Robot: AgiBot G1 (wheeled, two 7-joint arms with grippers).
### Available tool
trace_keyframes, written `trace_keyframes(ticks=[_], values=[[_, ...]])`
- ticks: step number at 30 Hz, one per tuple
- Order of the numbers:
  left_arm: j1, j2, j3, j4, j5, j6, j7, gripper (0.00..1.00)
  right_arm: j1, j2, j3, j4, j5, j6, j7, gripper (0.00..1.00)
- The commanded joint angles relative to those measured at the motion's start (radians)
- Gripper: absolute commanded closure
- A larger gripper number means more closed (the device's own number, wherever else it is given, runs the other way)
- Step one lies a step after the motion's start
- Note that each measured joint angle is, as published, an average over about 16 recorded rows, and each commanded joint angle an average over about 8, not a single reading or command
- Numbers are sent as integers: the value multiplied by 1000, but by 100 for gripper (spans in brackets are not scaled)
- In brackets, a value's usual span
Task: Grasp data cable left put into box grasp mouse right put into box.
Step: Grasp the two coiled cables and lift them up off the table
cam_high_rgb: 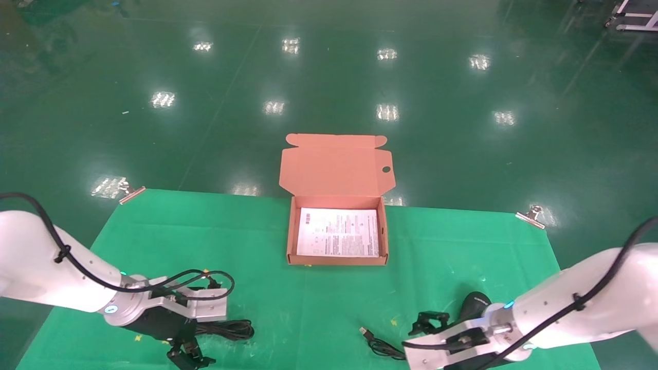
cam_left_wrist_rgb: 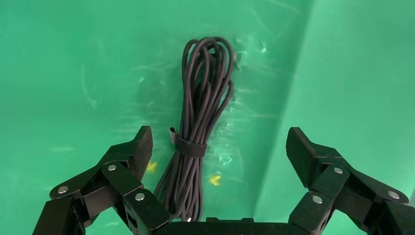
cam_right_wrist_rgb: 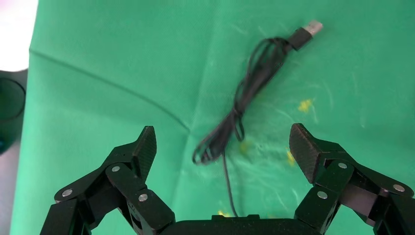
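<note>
Nearest the head camera, at the lower left of the frame, the left gripper point(cam_high_rgb: 187, 354) hangs low over the green table cover point(cam_high_rgb: 318, 308), with the data cable point(cam_high_rgb: 229, 329) lying on the cloth just to its right. The left wrist view confirms the position: the data cable point(cam_left_wrist_rgb: 195, 132), a bundle of long loops bound by a strap, lies between the spread fingers point(cam_left_wrist_rgb: 139, 149), which stand well apart on either side and touch nothing; this gripper is wide open and empty. At centre frame, against the far edge of the cover, the box point(cam_high_rgb: 337, 259) sits with its flap lid raised; only a white printed sheet point(cam_high_rgb: 339, 232) is visible inside, so neither item has been placed. At the lower right of the head view, the right gripper point(cam_high_rgb: 429, 324) sits low over the cloth, with the mouse point(cam_high_rgb: 474, 304) beside it, partly hidden by the wrist, and the mouse's cord with USB plug point(cam_high_rgb: 372, 340) lying on the cloth to the left of the gripper. In the right wrist view the right gripper point(cam_right_wrist_rgb: 222, 147) likewise shows its fingers fully spread, holding nothing, with the cord point(cam_right_wrist_rgb: 244, 105) lying loose on the cloth beyond them. Assessment: both halves of the task remain outstanding. The left arm appears positioned for the first grasp, with the cable lined up between its fingers; the mouse pick-up has not begun.
</note>
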Motion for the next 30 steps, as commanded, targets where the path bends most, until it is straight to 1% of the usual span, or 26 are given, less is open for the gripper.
trace_keyframes(ticks=[1, 7, 8, 9, 15, 16, 17, 30], values=[[-2, 15, -6, 58, -9, -14, 14, 0, -5, -15, 0, -26, 0, 13, -1, 0], [-11, 48, -17, 164, -19, -61, 69, 0, -13, -53, -4, -87, -12, 48, -9, 0], [-12, 52, -19, 179, -22, -67, 78, 7, -15, -58, -5, -96, -14, 54, -10, 1], [-12, 56, -22, 193, -25, -71, 88, 18, -17, -64, -7, -104, -18, 59, -12, 7], [-15, 73, -30, 254, -38, -85, 124, 93, -30, -86, -17, -141, -38, 86, -25, 82], [-16, 74, -31, 260, -39, -86, 126, 99, -31, -89, -19, -144, -42, 89, -27, 94], [-16, 76, -31, 263, -40, -87, 128, 100, -32, -90, -21, -146, -44, 91, -28, 100], [-17, 73, -30, 253, -40, -85, 124, 100, -31, -86, -18, -141, -40, 87, -25, 100]])
